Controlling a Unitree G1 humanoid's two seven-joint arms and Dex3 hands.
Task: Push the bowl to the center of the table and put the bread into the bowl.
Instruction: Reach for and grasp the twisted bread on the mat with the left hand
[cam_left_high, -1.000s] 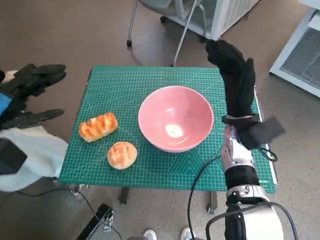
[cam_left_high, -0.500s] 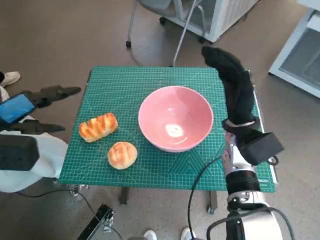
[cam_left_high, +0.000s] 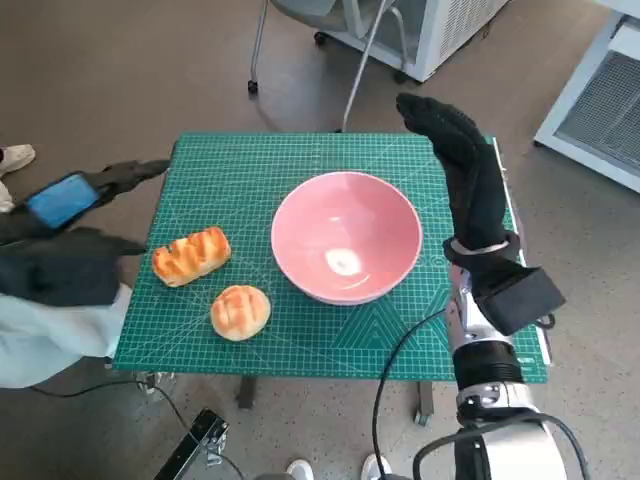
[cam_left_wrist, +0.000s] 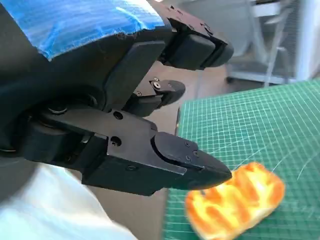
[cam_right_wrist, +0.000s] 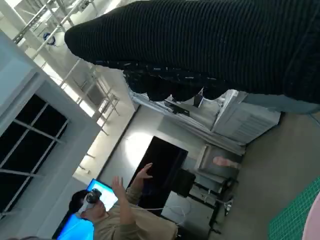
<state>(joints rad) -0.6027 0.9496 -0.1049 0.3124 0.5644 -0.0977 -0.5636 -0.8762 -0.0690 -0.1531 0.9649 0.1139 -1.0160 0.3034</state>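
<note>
My left hand (cam_left_high: 75, 205) hangs just off the left edge of the counter (cam_left_high: 250, 160), its fingers (cam_left_wrist: 190, 167) spread apart with nothing in them; in the left wrist view one black fingertip shows in front of the long bread roll (cam_left_wrist: 235, 202), though I cannot tell that it touches. My right hand (cam_left_high: 460, 170) stands upright along the right edge of the counter, gloved fingers stretched out and holding nothing, high above the counter to the right of the bowl.

The pink bowl (cam_left_high: 345, 250) sits upright and empty a little right of the counter's middle. The long bread roll (cam_left_high: 190, 255) lies near the left edge, and the round bun (cam_left_high: 240, 312) lies toward the front-left corner, just apart from the roll and well apart from the bowl.

In the right wrist view a person (cam_right_wrist: 107, 215) with raised hands shows in the room beyond the counter.
</note>
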